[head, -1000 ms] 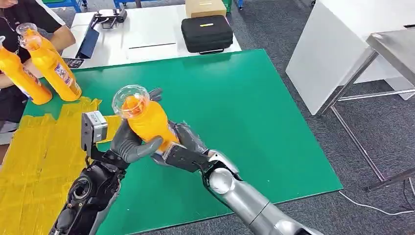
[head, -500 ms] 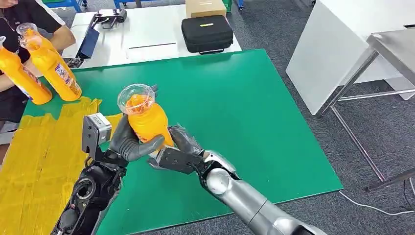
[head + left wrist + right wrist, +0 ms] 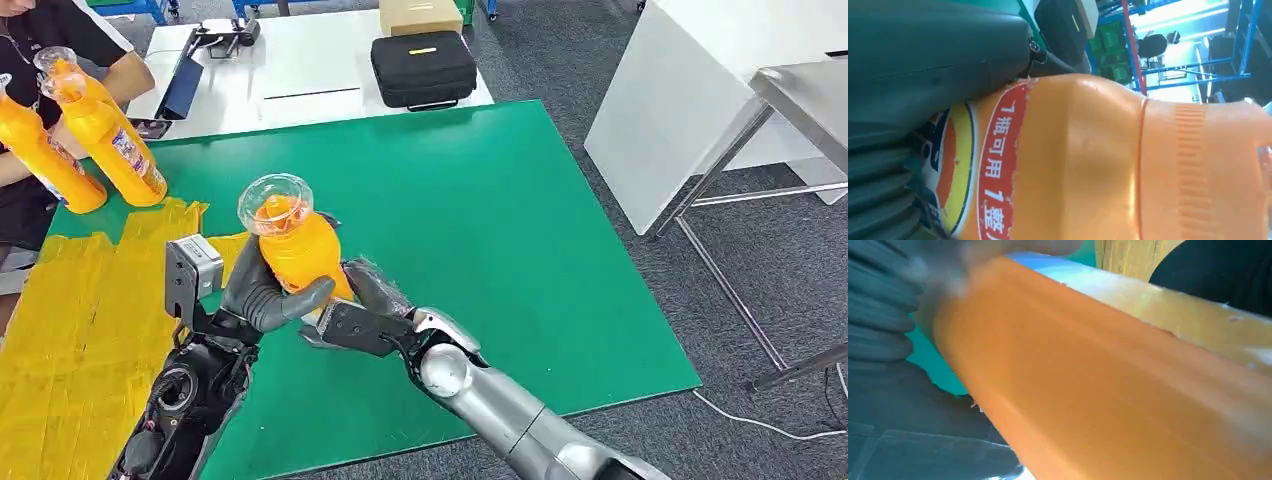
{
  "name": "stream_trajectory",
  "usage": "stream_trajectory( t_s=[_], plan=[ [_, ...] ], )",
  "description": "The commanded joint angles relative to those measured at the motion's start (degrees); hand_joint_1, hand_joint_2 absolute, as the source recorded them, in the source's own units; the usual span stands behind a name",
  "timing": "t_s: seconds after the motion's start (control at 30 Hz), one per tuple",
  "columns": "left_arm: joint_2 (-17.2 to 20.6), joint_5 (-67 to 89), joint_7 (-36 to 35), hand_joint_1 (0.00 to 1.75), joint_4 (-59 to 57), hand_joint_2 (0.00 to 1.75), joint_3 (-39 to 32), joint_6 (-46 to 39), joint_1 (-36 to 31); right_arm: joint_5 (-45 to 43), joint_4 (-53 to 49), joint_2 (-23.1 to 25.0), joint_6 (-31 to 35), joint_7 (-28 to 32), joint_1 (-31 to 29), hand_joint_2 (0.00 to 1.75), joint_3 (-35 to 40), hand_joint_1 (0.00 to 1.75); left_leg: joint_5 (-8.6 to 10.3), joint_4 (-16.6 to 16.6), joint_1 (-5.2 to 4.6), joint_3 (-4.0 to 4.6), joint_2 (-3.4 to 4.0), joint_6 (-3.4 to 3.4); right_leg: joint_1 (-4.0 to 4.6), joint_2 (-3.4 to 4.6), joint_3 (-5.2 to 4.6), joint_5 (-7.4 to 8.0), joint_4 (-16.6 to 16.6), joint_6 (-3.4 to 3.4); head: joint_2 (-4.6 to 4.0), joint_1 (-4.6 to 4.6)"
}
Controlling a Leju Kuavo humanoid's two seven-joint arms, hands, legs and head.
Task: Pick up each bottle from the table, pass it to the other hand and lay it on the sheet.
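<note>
Two hands are closed on one orange bottle [image 3: 297, 250] above the green table [image 3: 520, 240], and the coming move turns on which of them lets go. A wide yellow sheet [image 3: 80, 330] is seen on the left part of the table, just beside the left arm and well apart from the right arm, so the left hand is judged the nearer one for the laying down. The bottle is held clear of the table, close to the sheet's near edge, with its long axis roughly upright and leaning a little, its clear cap [image 3: 274, 202] uppermost. For the lay-down that axis would have to be tipped flat toward the sheet.

The left hand [image 3: 262, 290] is wrapped around the bottle's middle, thumb across the front and darker fingers behind; in the left wrist view the label [image 3: 993, 165] is pressed against the grey palm. The right hand [image 3: 362, 305] is set against the bottle's lower part from the other side; in the right wrist view the orange body lies right against the ribbed cover, so contact is plain, though how firmly the fingers are closed cannot be told. The hand-over is judged unfinished.

Three more orange bottles [image 3: 105, 130] stand in front of a person [image 3: 40, 40] at the table's far left corner, beyond the sheet.
</note>
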State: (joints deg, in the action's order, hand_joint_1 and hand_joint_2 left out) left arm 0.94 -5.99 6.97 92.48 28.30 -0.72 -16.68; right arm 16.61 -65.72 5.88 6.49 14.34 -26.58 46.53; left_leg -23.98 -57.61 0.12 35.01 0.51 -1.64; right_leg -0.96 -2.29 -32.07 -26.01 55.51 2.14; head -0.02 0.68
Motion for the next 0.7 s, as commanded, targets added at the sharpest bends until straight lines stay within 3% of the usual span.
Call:
stream_trajectory(
  t_s=[0.03, 0.17, 0.2, 0.23, 0.4, 0.47, 0.57, 0.6, 0.63, 0.7],
  plan=[
    [-0.66, -0.95, -0.62, 1.75, -1.54, 1.75, -0.89, -0.93, -0.24, 0.2, 0.28, -1.43, 0.22, 0.87, -0.27, 1.75, 3.41, 1.75, -0.09, 0.06, 0.05, -0.32, -0.06, 0.1, 0.03, 0.16, 0.37, -0.1, -0.11, -0.12, 0.0, 0.02],
    [-0.83, -0.45, 0.27, 1.75, 2.43, 1.75, -2.36, -1.22, 2.42, -0.76, 0.22, -1.97, 2.85, 1.11, 1.42, 1.75, 0.29, 1.75, -0.08, 0.05, 0.05, -0.24, -0.03, 0.08, 0.03, 0.15, 0.28, -0.08, -0.1, -0.1, 0.0, 0.04],
    [-0.81, -0.19, 0.59, 1.75, 4.12, 1.75, -3.32, -1.49, 3.26, -1.77, -0.24, -2.4, 4.22, 1.33, 2.37, 1.75, -1.64, 0.93, -0.12, 0.06, 0.04, -0.35, -0.03, 0.09, 0.02, 0.21, 0.39, -0.11, -0.12, -0.12, 0.0, 0.0],
    [-0.8, -0.03, 0.84, 1.75, 5.43, 1.75, -4.42, -1.94, 3.9, -2.76, -1.35, -3.08, 5.05, 1.71, 3.36, 1.75, -3.22, 0.0, -0.06, 0.05, 0.03, -0.2, -0.04, 0.06, 0.02, 0.12, 0.23, -0.06, -0.09, -0.08, 0.0, 0.0],
    [2.17, 10.33, 3.9, 1.75, 10.72, 1.75, -11.79, -4.56, 6.68, -19.26, -21.18, -8.91, 1.42, 3.91, 13.84, 1.75, -13.59, 0.0, -0.05, 0.02, 0.04, -0.07, -0.15, 0.06, 0.03, 0.0, 0.11, -0.08, -0.07, -0.08, 0.02, 0.02],
    [2.86, 23.59, 4.37, 1.75, 10.82, 1.75, -14.37, -9.81, 6.69, -23.9, -29.41, -10.76, 0.84, 5.03, 18.14, 1.75, -17.14, 0.0, -0.12, 0.02, 0.03, -0.24, -0.31, 0.08, 0.01, -0.08, 0.37, -0.2, -0.09, -0.12, 0.0, 0.0],
    [2.98, 24.08, 4.5, 1.75, 10.88, 1.75, -15.91, -8.78, 6.62, -24.73, -33.04, -11.82, 0.2, 3.75, 19.96, 1.75, -18.55, 0.0, -0.09, -0.02, 0.0, 0.01, -0.24, 0.06, -0.01, -0.08, 0.1, -0.13, -0.01, -0.09, 0.0, 0.02],
    [3.72, 35.89, 4.57, 1.75, 9.5, 1.75, -16.68, -13.63, 5.85, -26.15, -35.96, -12.91, -0.41, 5.35, 21.83, 1.75, -20.21, 0.0, -0.15, -0.03, 0.01, -0.12, -0.23, 0.09, -0.01, 0.0, 0.23, -0.19, -0.02, -0.13, 0.0, 0.02],
    [4.44, 40.63, 4.34, 1.75, 8.63, 1.75, -17.42, -15.1, 5.4, -26.52, -37.77, -13.56, -0.55, 5.56, 23.12, 0.0, -21.46, 0.0, -0.08, 0.0, 0.01, -0.01, -0.28, 0.08, 0.0, -0.09, 0.12, -0.14, -0.03, -0.11, 0.0, 0.02],
    [6.31, 58.77, 1.22, 1.75, 6.0, 1.75, -18.59, -18.1, 4.3, -28.39, -41.96, -14.84, -2.71, 5.51, 26.69, 0.0, -24.56, 0.0, -0.08, 0.01, 0.01, -0.05, -0.3, 0.09, 0.0, -0.1, 0.15, -0.14, -0.05, -0.12, 0.0, 0.02]
  ],
)
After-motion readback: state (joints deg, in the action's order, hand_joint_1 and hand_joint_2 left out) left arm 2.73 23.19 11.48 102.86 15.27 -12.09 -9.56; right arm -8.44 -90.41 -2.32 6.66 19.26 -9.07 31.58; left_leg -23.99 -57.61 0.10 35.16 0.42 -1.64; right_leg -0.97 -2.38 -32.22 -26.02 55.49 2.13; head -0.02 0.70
